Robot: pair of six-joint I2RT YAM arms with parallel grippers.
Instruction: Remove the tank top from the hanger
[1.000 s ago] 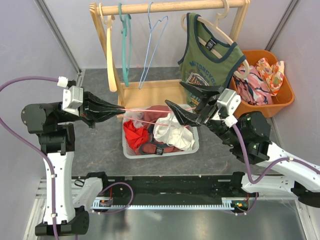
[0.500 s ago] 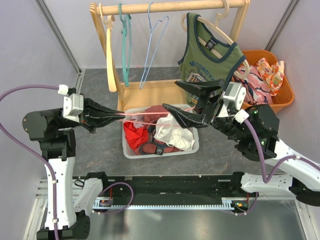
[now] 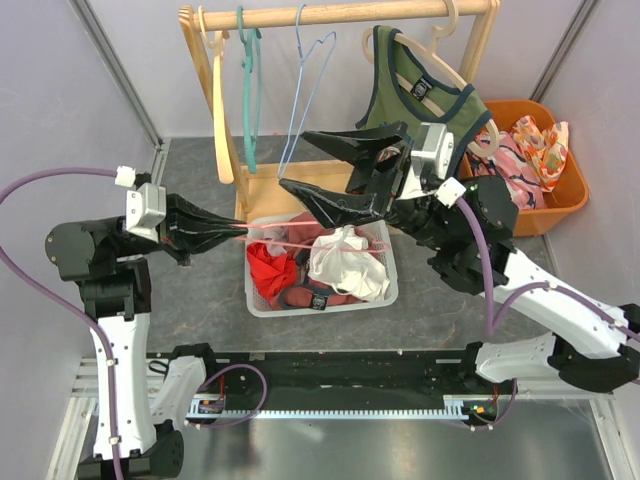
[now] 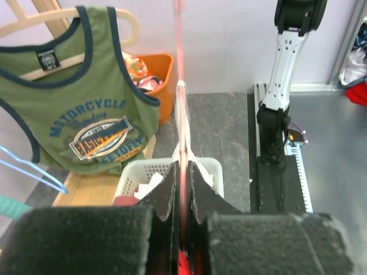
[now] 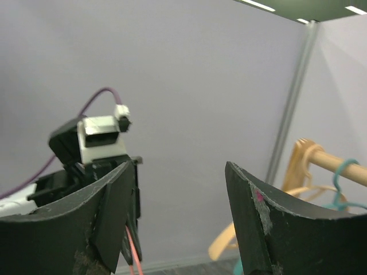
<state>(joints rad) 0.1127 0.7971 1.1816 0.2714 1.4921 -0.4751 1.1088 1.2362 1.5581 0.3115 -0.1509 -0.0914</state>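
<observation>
Overhead, the tank top (image 3: pixel 420 110) is hanging from the rail (image 3: pixel 340 14), partly behind the right claw (image 3: pixel 295 160), which is gaping empty above the basket (image 3: pixel 262 300). The left wrist view is showing the left claw (image 4: pixel 182 166) pinching a pink wire (image 4: pixel 179 86). The right wrist view is framing the left arm (image 5: pixel 92 149).

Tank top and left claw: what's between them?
Top view: the open right gripper, between the tank top and the left gripper clamping a pink hanger.

Hiding the lower half of the tank top (image 3: pixel 395 105) behind the right fingers (image 3: pixel 350 148); blurring a pink wire (image 4: pixel 179 69) in the left wrist view.
</observation>
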